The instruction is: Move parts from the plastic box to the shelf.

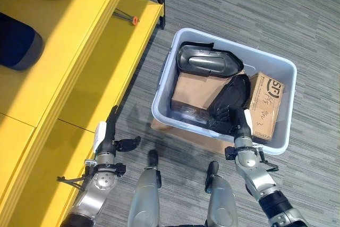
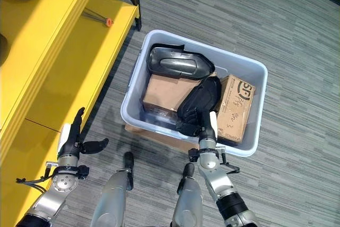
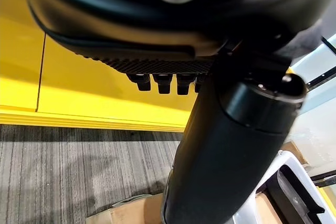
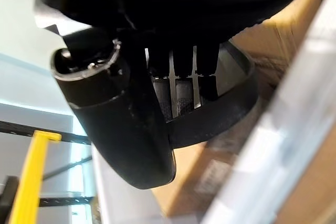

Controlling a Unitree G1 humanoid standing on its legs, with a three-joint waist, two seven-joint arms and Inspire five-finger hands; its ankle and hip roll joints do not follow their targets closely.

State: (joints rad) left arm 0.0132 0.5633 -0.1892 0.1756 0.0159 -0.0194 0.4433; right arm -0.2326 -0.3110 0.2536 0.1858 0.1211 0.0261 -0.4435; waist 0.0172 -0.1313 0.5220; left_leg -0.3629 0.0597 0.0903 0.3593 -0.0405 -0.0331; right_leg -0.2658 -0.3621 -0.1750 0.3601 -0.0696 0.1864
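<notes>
Your head views showed the whole layout; the right wrist view showed what they could not: the fingers (image 4: 181, 90) of your right hand (image 1: 229, 114) lying against a black curved part (image 4: 231, 109) inside the plastic box (image 1: 162, 95), with brown cardboard beyond. Those fingers had closed on it. Your left wrist view showed the left hand's (image 2: 74, 134) fingers (image 3: 157, 82) fairly straight, thumb out, holding nothing, with the yellow shelf (image 1: 101, 73) past them and striped carpet (image 2: 297, 41) below.

The left hand hovered over the carpet just off the shelf's lower front edge. The box stood on a flat piece of cardboard (image 1: 175, 131) on the carpet, beside the shelf's corner post, with bare carpet all round its far and right sides.

In the box, a grey moulded part (image 1: 208, 62) lay at the far wall, a plain carton (image 1: 194, 90) under it, a printed carton (image 1: 264, 104) along the right wall, and the black part between them under your right hand. A small orange-tipped rod (image 1: 127, 17) lay near the shelf's far corner.
</notes>
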